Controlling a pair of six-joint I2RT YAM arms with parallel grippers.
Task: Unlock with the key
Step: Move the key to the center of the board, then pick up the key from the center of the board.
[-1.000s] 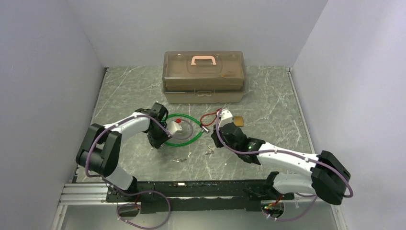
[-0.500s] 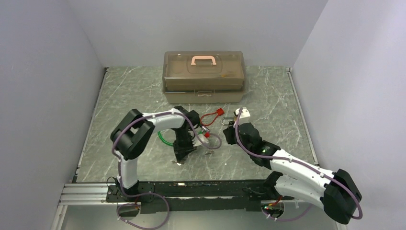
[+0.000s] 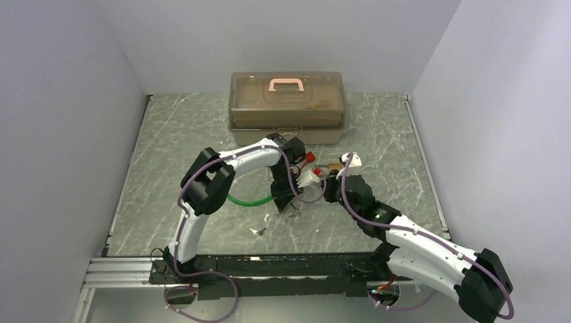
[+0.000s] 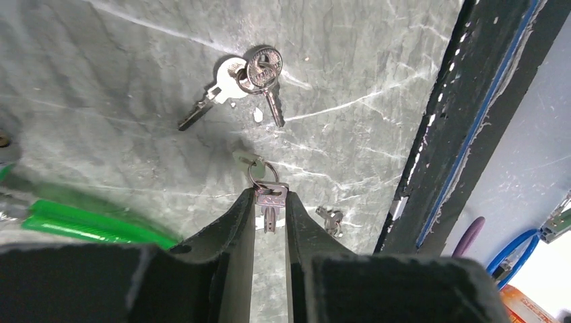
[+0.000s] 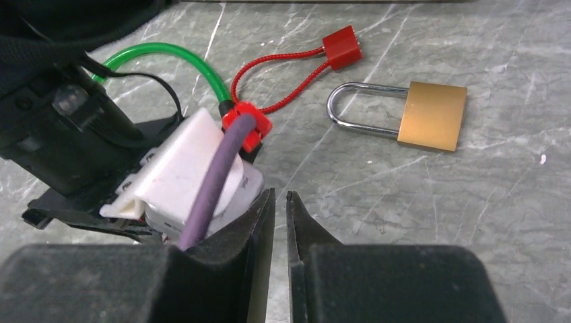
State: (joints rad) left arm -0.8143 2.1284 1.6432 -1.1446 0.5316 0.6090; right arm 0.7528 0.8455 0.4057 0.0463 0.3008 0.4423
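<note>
Left gripper (image 4: pixel 269 196): jaws nearly closed, pinching key (image 4: pixel 269 210), blade toward wrist. Right gripper (image 5: pixel 277 196): jaws almost closed, empty. Padlock (image 5: pixel 431 116) flat, ahead-right, shackle leftward, nearer right arm.

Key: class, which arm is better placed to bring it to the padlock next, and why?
Left. The left gripper pinches the key between its fingers. The right gripper holds nothing. The padlock lies just ahead of it, so that arm could probably steady the lock instead.
</note>
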